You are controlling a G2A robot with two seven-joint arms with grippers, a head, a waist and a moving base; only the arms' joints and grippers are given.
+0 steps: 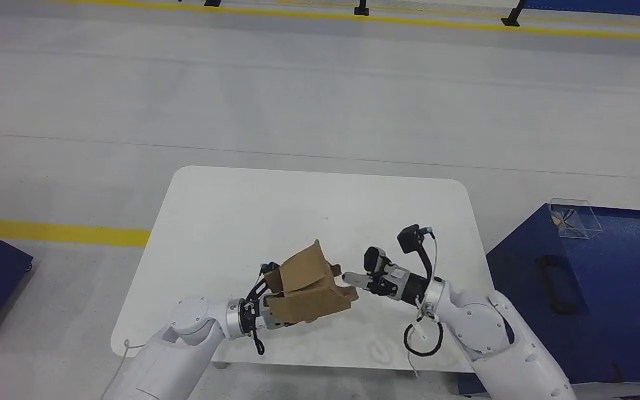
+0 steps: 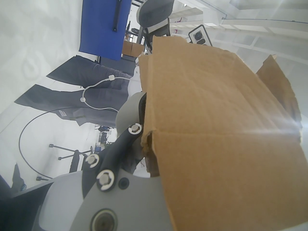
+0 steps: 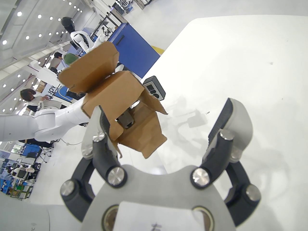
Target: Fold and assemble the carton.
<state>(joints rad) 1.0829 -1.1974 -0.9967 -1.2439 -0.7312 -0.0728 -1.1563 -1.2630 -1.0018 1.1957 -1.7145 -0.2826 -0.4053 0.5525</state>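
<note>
Nearest us, our right gripper [image 3: 164, 111] stands spread wide, one finger [image 3: 93, 131] just beside the lower flap of the carton [image 3: 120, 92], the other well clear of it. The carton is held over the near part of the table [image 3: 240, 49]. Its long axis runs away toward the left gripper [image 1: 262, 297], which seems clamped on the far end, though cardboard hides its pads.
</note>
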